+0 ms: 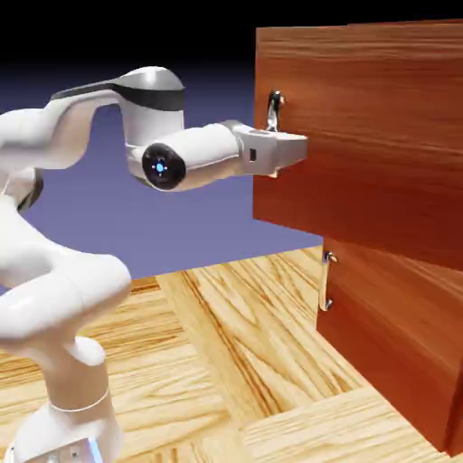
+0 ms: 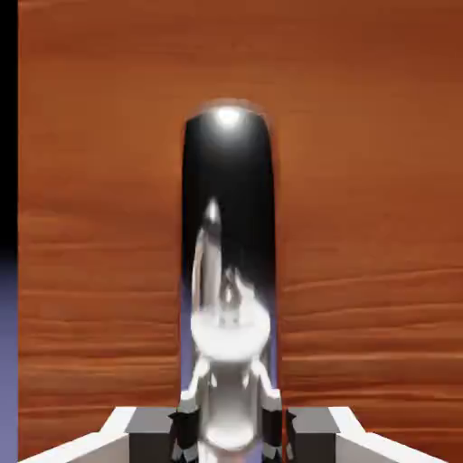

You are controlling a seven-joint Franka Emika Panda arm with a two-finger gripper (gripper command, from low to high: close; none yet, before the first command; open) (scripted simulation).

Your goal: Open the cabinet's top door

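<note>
The cabinet is a tall reddish-brown wood box at the exterior view's right. Its top door carries a slim silver handle at its left edge. My gripper reaches level from the left and is shut on that handle, hiding its lower part. In the hand view the handle fills the middle as a dark shiny bar against the door's wood, and the gripper clamps it between the fingertips. The top door's handle edge stands further toward the arm than the lower panel.
The lower panel has its own silver handle, below and to the right of my hand. The light wooden floor stretches under the arm. The arm's white base stands at the lower left.
</note>
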